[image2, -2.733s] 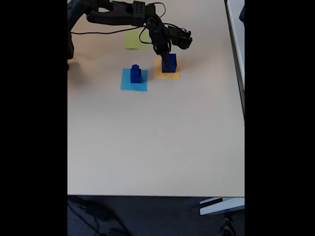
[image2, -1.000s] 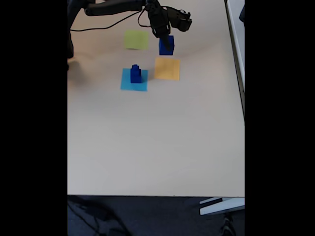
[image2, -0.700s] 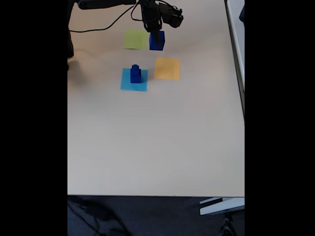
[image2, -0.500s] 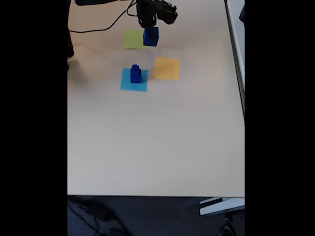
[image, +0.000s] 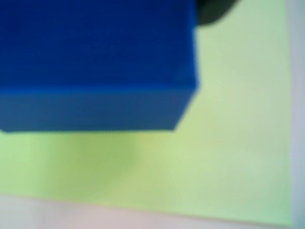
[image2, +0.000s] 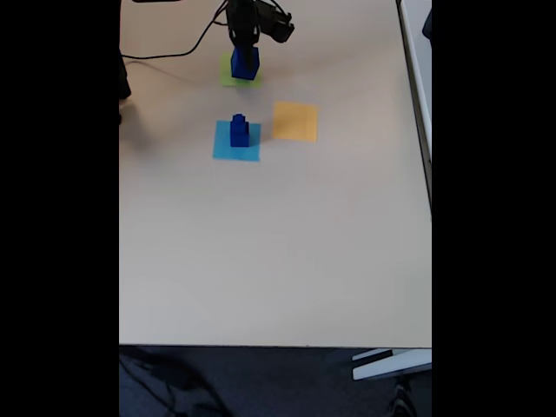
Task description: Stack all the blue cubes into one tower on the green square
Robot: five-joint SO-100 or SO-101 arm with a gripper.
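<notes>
The beige counter (image2: 278, 252) is being seen from above in the fixed view, with three flat patches lying near its far end. The black arm (image2: 261, 13) is being reached in from the top edge, a black cable (image2: 174, 52) trailing from it across the counter. The orange-yellow square (image2: 295, 122) is lying bare, just beside the light-blue square (image2: 226, 148), on which a small stepped pile of blue cubes (image2: 240, 130) is standing. The green square (image2: 233, 78) is lying beyond these, mostly covered in the fixed view by the large blue cube (image2: 244, 63), which is being held over it by the gripper (image2: 243, 43); the gripper is being kept clamped on that cube from above. In the wrist view the large blue cube (image: 95, 62) is being shown blurred and close, filling the upper left, with the green square (image: 228, 157) spreading beneath and to the right of it. Whether the cube is resting on the patch or being held just above it cannot be told.
</notes>
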